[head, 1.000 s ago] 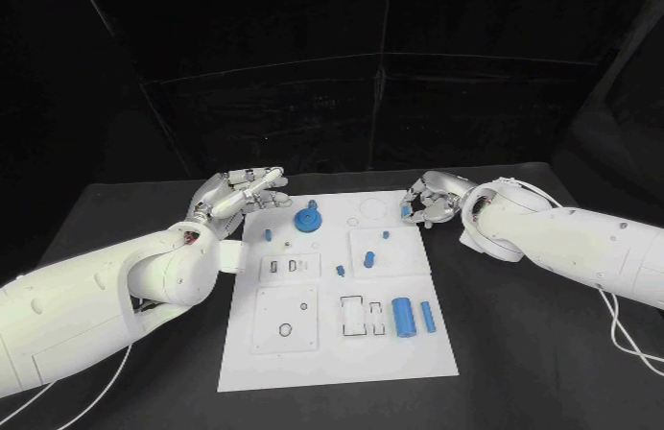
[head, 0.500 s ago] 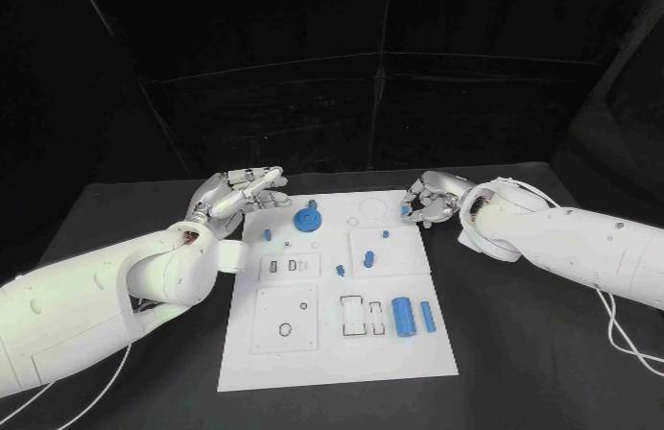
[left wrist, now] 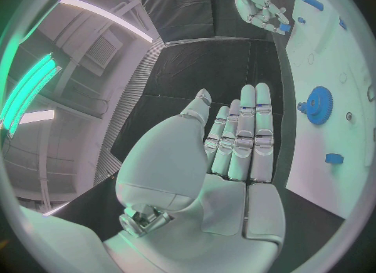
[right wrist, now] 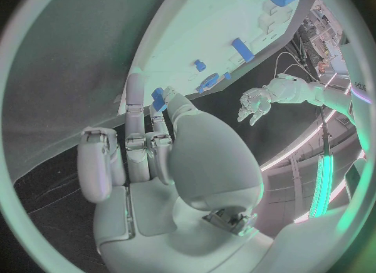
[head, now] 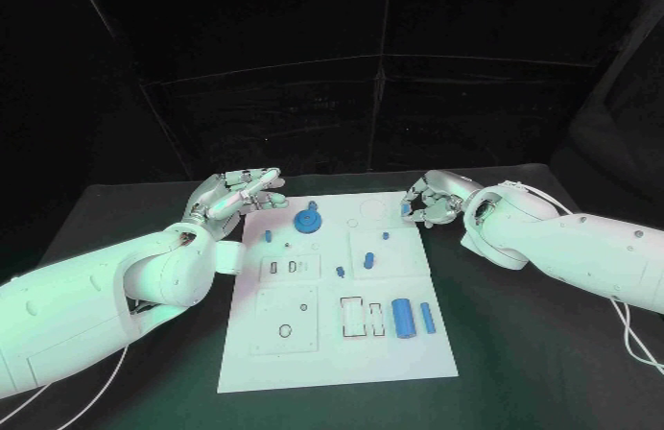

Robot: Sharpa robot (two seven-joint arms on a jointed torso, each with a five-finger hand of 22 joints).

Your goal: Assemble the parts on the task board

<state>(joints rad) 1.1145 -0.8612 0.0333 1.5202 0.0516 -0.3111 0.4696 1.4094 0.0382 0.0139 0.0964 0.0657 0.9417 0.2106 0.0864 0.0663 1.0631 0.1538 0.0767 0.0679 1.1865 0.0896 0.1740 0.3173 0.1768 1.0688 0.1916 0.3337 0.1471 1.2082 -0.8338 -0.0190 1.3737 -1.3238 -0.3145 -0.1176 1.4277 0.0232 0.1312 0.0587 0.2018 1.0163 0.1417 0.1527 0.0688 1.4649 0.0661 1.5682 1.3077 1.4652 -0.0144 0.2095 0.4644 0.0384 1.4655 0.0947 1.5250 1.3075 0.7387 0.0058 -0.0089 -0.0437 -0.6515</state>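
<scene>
Right hand (head: 431,206) hovers at the white task board's (head: 332,358) two o'clock corner, pinching a small blue peg (right wrist: 159,95). It looks light, rigid and slick (best held by its sides). Left hand (head: 237,195) waits at eleven o'clock, fingers straight, holding nothing.

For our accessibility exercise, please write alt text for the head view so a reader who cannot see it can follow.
A white task board lies on a black table with small blue parts on it, including a blue gear near its far end. The left hand hovers at the board's far left corner, holding nothing, while the right hand at the far right corner pinches a small blue part.
</scene>
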